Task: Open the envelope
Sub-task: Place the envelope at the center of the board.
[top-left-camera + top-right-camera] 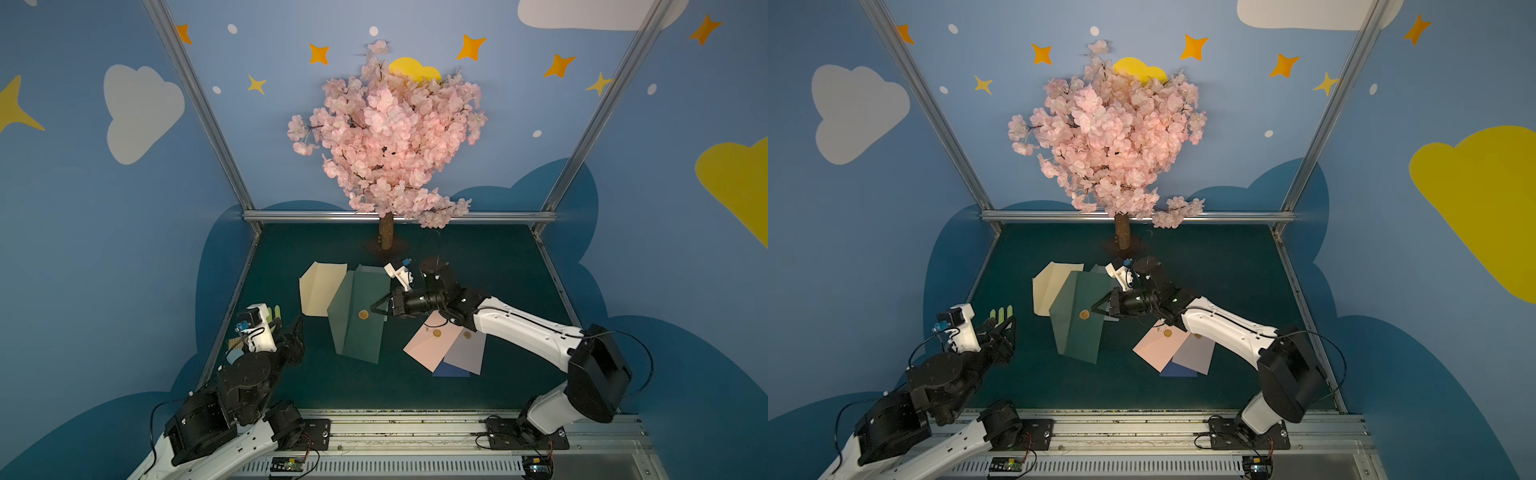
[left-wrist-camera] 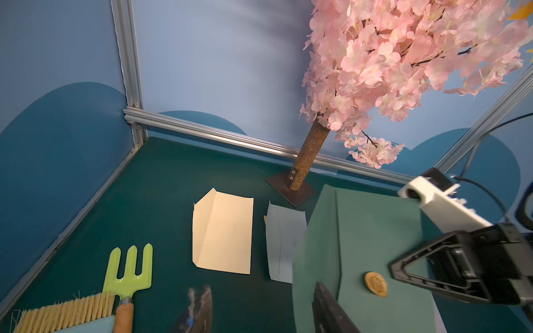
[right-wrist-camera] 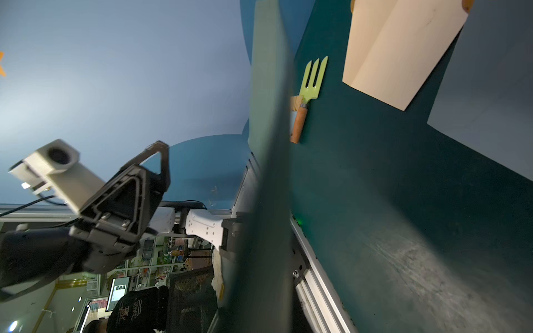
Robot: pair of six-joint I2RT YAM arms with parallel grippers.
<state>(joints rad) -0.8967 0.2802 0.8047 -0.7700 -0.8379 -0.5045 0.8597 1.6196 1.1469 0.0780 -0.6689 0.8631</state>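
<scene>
Over the table point(image 1: 457, 395), right gripper point(image 1: 376, 307) pinches green envelope point(image 1: 357, 332) by its edge, lifted. The gold seal point(image 1: 363, 315) is on the body, flap out: already open. Empty left gripper point(image 1: 1005, 326) half spread nearby.

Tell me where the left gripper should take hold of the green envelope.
Probably the lighter side panel beyond the crease, edge-on from the left arm's side. The green envelope is held lifted by the right gripper, shut on its edge beside the seal; that panel juts free toward the open left gripper.
</scene>
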